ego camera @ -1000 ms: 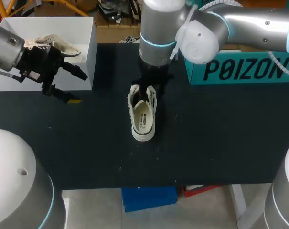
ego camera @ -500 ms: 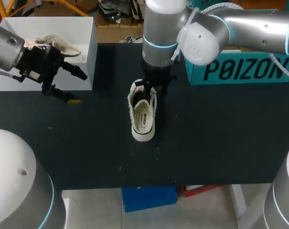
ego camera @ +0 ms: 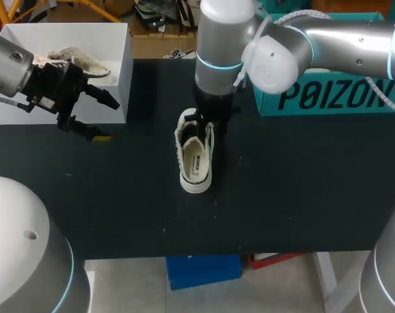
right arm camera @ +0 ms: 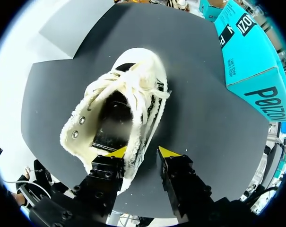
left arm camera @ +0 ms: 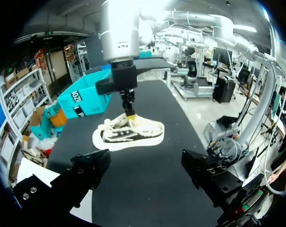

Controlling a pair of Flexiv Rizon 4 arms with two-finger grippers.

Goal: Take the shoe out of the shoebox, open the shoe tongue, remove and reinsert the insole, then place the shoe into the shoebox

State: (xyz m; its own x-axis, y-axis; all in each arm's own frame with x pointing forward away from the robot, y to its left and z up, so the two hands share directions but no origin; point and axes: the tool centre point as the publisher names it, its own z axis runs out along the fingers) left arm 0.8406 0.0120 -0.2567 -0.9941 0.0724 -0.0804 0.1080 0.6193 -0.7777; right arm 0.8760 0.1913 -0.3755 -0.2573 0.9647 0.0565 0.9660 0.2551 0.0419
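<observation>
Logging progress: shoe point(ego camera: 196, 156) is out of the box point(ego camera: 122, 85), upright mid-table, well apart from it. Its mouth gapes and the laces are slack; the cream insole point(right arm camera: 112, 120) lies inside. Likely at the tongue or insole step, though I cannot tell whether the insole has been out. Return to the box is not yet done. Right claw point(right arm camera: 141, 152) sits over the shoe's side wall, fingers partly apart, one tip inside the rim, one outside; it looks unclamped, contact uncertain. Left claw point(ego camera: 106, 119) hangs beside the box, spread wide, holding nothing.
</observation>
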